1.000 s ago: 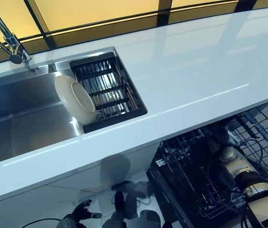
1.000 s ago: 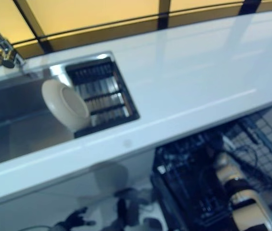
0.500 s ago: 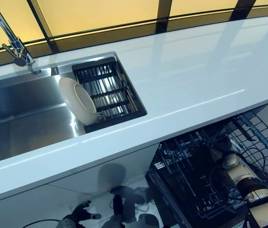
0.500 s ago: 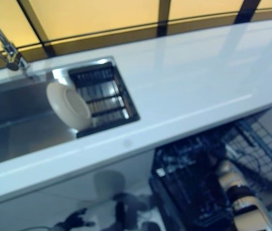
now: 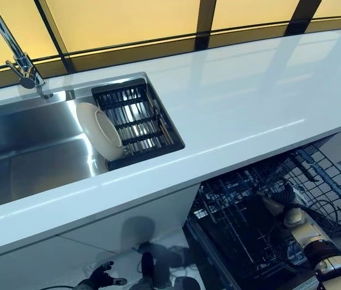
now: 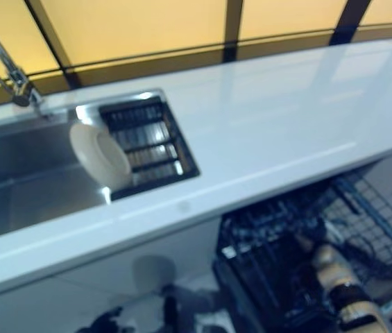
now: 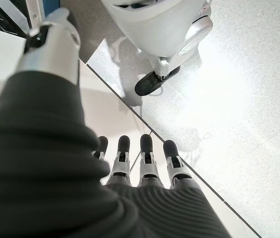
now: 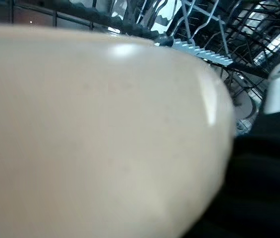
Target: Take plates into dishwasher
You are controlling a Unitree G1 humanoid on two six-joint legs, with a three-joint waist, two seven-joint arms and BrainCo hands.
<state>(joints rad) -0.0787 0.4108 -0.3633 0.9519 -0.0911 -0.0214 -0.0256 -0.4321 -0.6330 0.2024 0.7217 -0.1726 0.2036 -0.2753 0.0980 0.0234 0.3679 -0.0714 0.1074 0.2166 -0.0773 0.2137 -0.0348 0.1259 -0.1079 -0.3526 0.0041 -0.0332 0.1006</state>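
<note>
Right wrist view alone shows a cream plate point(image 8: 95, 134) just in front of the right hand point(image 8: 278, 94), gripped or not unclear; left hand point(image 7: 144, 158) fingers straight, apart.

Kitchen, steel sink point(image 5: 19, 151), tap point(image 5: 22, 66), white counter point(image 5: 248, 103), open dishwasher rack point(image 5: 242, 217)

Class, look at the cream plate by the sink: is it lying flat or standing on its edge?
On edge, tilted: the plate leans against the black drying rack at the sink's right end.
</note>
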